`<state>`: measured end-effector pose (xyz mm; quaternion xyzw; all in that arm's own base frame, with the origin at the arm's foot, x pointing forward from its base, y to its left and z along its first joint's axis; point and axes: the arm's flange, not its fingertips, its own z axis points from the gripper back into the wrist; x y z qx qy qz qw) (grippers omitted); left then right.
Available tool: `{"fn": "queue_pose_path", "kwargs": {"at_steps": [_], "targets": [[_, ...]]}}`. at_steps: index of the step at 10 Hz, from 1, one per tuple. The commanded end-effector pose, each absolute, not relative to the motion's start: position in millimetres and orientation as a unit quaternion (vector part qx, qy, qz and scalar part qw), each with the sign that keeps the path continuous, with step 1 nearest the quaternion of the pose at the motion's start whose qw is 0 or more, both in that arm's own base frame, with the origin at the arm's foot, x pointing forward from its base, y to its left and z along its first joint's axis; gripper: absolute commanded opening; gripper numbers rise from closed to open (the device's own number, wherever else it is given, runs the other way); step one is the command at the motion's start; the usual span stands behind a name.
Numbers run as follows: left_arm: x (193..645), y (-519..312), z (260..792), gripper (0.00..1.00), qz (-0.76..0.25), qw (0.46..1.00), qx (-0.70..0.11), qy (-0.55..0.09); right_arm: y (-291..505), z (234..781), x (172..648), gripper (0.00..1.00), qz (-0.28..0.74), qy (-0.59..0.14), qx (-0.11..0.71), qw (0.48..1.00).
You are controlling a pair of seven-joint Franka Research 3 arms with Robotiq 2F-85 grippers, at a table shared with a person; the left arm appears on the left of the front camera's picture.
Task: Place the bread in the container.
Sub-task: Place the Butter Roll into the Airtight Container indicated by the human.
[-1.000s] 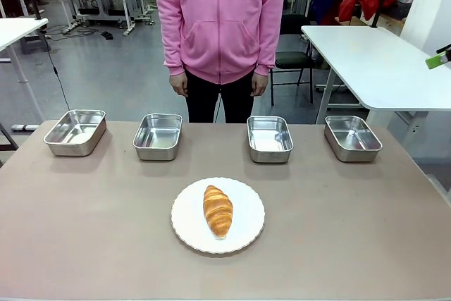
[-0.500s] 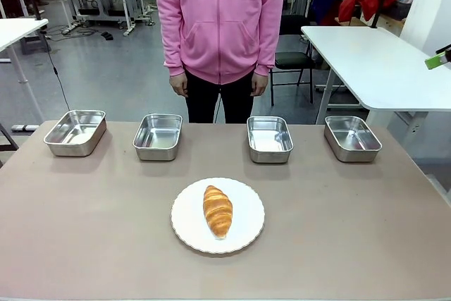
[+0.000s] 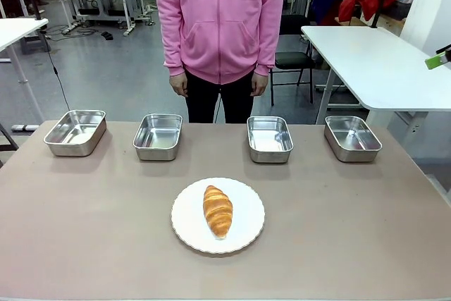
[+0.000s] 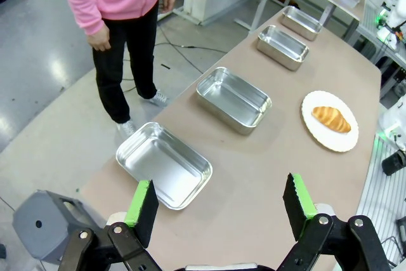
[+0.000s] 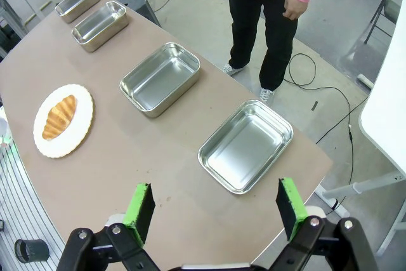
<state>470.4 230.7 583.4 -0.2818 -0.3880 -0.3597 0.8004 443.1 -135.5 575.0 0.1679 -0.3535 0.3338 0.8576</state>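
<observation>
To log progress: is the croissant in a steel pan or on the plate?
On the plate. The croissant lies on the round white plate; all four steel pans hold nothing.

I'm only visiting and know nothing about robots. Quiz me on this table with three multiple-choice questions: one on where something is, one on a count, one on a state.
1. Where does the croissant lie?
A) in a steel pan
B) on the white plate
C) in the person's hand

2. How many steel pans stand in the row?
A) two
B) three
C) four

3. How does the left gripper stand?
A) wide open, holding nothing
B) shut on the croissant
C) shut on a pan's rim

Answers:
1 B: the croissant rests mid-plate.
2 C: the front view shows four empty pans side by side.
3 A: its green pads stand far apart with nothing between them.
</observation>
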Motion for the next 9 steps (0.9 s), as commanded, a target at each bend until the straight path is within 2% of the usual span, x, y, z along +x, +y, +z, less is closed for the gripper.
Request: {"fn": "queue_pose_path", "kwargs": {"at_steps": [1,9], "targets": [[469.9,230.8,583.6,1.00,-0.363,0.799,-0.281,-0.389,-134.5,575.5,444.2,1.00,0.335,-0.358,0.172,0.854],[469.9,230.8,583.6,1.00,-0.363,0.799,-0.281,-0.389,-134.5,575.5,444.2,1.00,0.335,-0.358,0.172,0.854]]}}
